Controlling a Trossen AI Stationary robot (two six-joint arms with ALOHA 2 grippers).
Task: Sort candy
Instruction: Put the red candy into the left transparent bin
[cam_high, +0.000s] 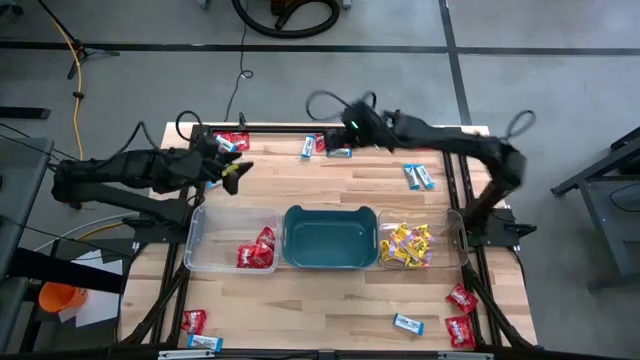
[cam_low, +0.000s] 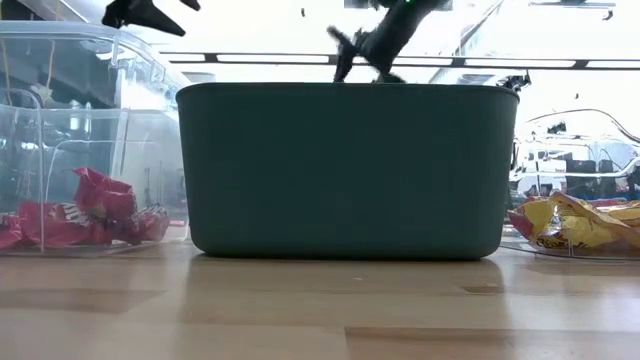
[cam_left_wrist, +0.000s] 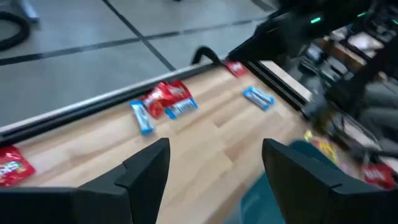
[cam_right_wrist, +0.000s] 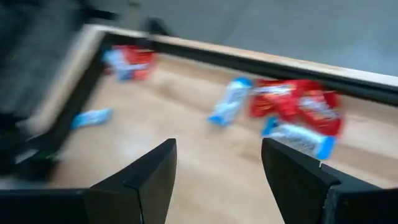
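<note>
We are hovering both empty grippers, left (cam_left_wrist: 211, 171) and right (cam_right_wrist: 217, 171), fingers spread apart, beyond the teal tub (cam_high: 330, 237), where red and blue candy (cam_right_wrist: 292, 115) is lying. These packets are probably light, crinkly and slippery, so we are planning to pinch one across its flat middle.

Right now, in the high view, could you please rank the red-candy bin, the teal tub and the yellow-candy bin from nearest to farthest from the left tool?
From the left tool:
1. Red-candy bin, just below it, table's left.
2. Teal tub, centre.
3. Yellow-candy bin, right side.
</note>
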